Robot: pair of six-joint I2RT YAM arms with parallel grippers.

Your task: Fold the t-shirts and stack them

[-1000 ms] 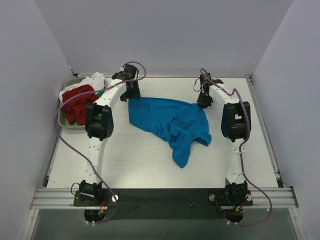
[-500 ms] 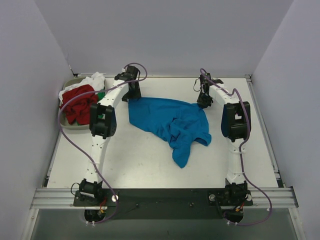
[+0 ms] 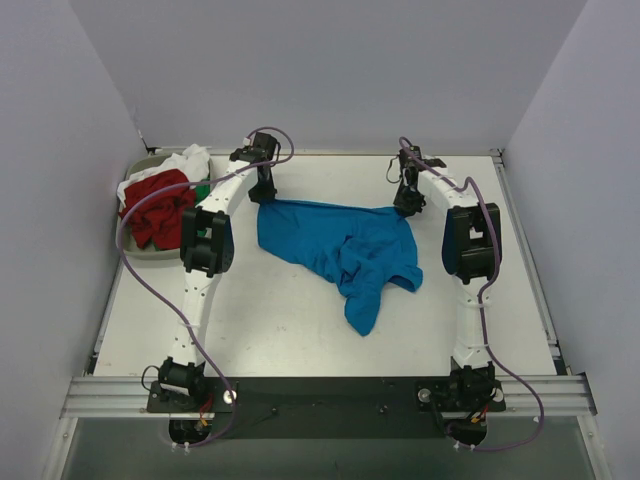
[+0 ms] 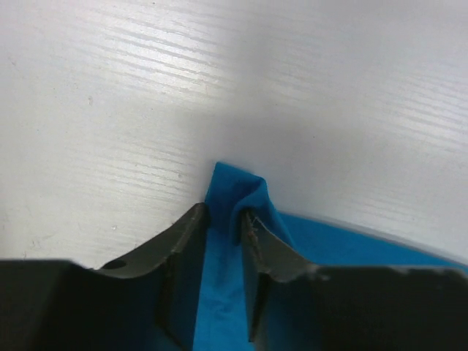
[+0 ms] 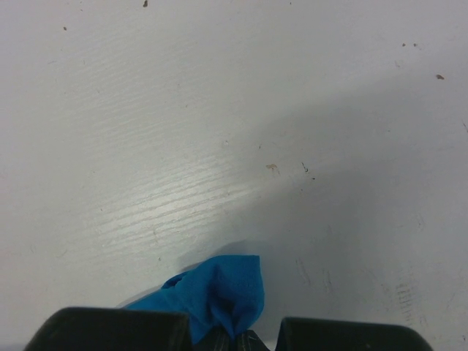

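A: What sits on the white table?
B: A grey tray, at the table's far left corner.
A: And around the table?
B: Pale walls behind it and on both sides, and a metal rail along its near edge.
A: Is the tabletop spotless?
B: No, a few small brown specks dot it.

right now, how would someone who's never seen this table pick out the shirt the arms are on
Start with the white table: rumpled across its middle lies the blue t-shirt. It is the only blue cloth, and the only shirt outside the grey tray at far left, where the red shirt and white shirt are heaped.
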